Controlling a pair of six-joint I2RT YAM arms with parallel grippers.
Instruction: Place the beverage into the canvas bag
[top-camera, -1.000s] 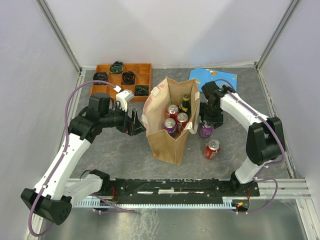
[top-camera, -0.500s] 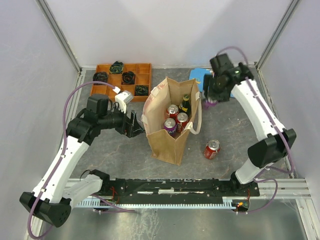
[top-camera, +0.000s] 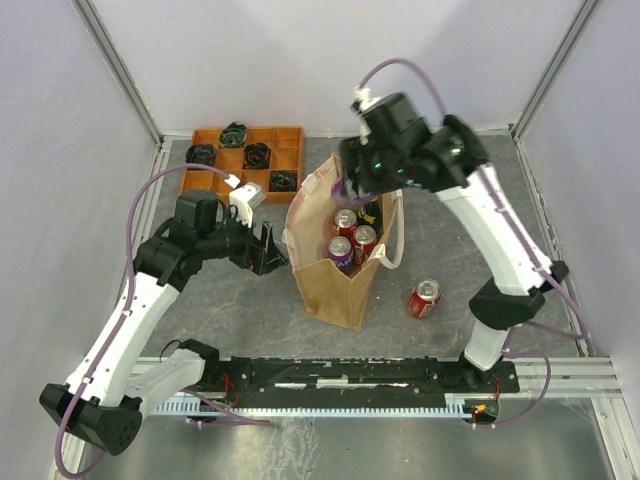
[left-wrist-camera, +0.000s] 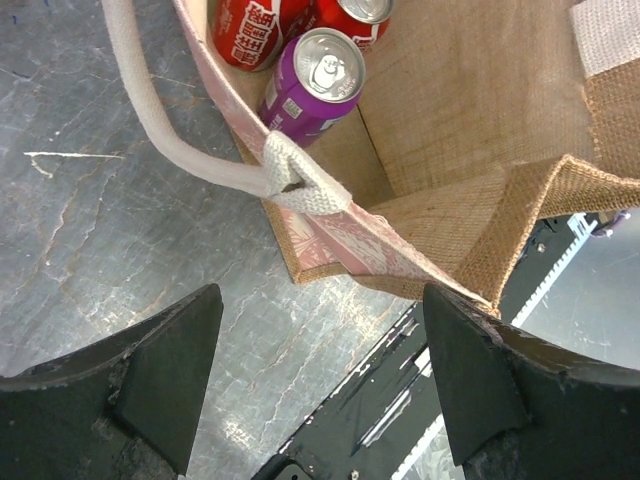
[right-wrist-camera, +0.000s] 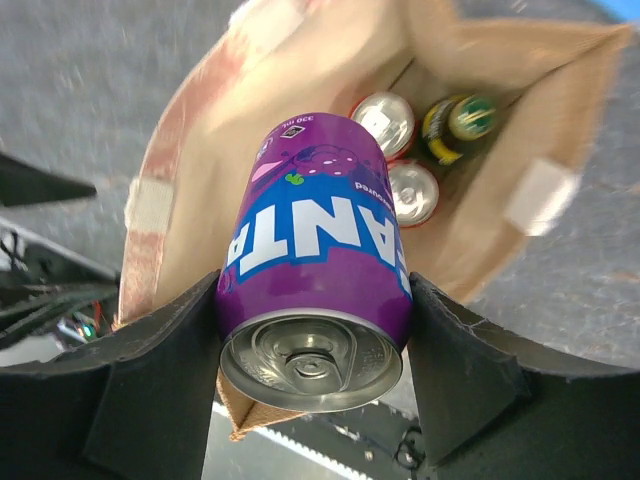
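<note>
The canvas bag (top-camera: 330, 275) stands open mid-table, tan with white handles. Inside it are two red cans (top-camera: 346, 221), a purple can (top-camera: 339, 250) and a green bottle (top-camera: 370, 208). My right gripper (top-camera: 345, 188) is shut on a purple Fanta can (right-wrist-camera: 315, 250) and holds it in the air over the bag's open mouth (right-wrist-camera: 470, 200). My left gripper (top-camera: 272, 248) is open and empty beside the bag's left wall. In the left wrist view the gripper (left-wrist-camera: 322, 300) sits just short of the bag's rim (left-wrist-camera: 420, 265) and handle (left-wrist-camera: 170, 140).
A red can (top-camera: 424, 297) stands on the table to the right of the bag. An orange compartment tray (top-camera: 286, 157) with dark parts sits at the back left. A black rail (top-camera: 350, 375) runs along the near edge.
My right gripper has lifted the purple can from the table right of the bag and swung it up and left over the bag's opening. The left arm has barely moved.
</note>
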